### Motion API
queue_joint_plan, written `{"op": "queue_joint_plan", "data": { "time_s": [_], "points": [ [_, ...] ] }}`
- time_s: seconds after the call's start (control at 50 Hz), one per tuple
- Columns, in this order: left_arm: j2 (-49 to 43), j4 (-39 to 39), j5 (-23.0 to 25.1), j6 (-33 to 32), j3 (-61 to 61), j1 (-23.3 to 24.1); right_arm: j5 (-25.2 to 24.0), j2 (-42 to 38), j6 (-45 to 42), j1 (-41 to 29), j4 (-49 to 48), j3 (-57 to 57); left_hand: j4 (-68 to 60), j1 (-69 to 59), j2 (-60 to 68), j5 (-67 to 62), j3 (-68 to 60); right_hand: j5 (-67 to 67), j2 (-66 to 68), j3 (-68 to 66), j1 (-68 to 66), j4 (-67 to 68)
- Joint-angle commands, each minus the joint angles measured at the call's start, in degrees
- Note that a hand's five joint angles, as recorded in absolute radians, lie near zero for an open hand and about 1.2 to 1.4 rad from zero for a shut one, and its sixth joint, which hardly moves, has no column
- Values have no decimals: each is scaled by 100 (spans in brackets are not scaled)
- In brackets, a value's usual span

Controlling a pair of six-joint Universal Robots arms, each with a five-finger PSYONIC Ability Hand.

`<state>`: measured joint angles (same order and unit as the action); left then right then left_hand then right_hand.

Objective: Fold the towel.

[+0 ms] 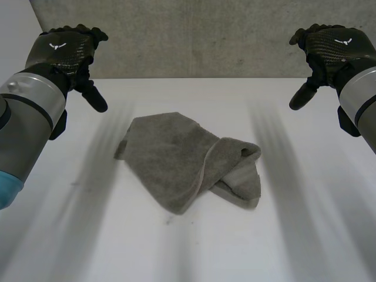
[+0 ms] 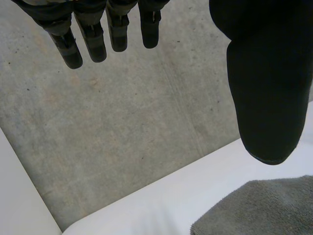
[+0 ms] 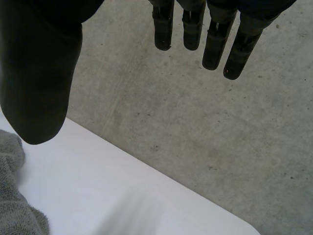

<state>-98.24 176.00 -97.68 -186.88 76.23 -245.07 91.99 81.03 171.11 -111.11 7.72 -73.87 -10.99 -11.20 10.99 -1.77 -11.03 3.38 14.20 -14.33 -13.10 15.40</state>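
Where towel (image 1: 187, 160) lies: bench (image 1: 311, 235) middle, crumpled.
Left hand (image 1: 61, 50): 10 o'clock, fingers (image 2: 90, 41) wide.
Right hand (image 1: 333, 47): 2 o'clock, fingers (image 3: 215, 46) wide.

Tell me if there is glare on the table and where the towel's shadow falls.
Head view: no glare on the table; the towel throws at most a faint shadow along its edge. Left wrist view: the left hand is nearly black. Right wrist view: the right hand likewise.
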Motion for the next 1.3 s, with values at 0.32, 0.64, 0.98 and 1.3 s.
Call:
{"op": "queue_joint_plan", "data": {
  "time_s": [0.32, 0.64, 0.98, 1.3],
  "points": [
    [-142, -13, 214, 2, 182, 214, -470, -253, -1094, 2, 37, -4, -24, -2, 23, 55, -19, -338, -420, 433, 310, -540],
    [-2120, 910, 452, 925, 103, 1462, -664, -921, -1863, 291, -121, -119, -175, -154, 175, -97, -171, -338, -420, 433, 310, -540],
    [-3737, 1411, -558, 1039, -582, 1945, -673, -1546, -1687, 292, -165, -145, -845, -823, 844, -766, -840, -338, -420, 433, 310, -540],
    [-3140, 1463, -1376, -84, -4, 1928, -813, -1976, -1414, 239, -165, 118, -5940, -5918, 5939, -5861, -5935, -338, -420, 433, 310, -540]
  ]
}}
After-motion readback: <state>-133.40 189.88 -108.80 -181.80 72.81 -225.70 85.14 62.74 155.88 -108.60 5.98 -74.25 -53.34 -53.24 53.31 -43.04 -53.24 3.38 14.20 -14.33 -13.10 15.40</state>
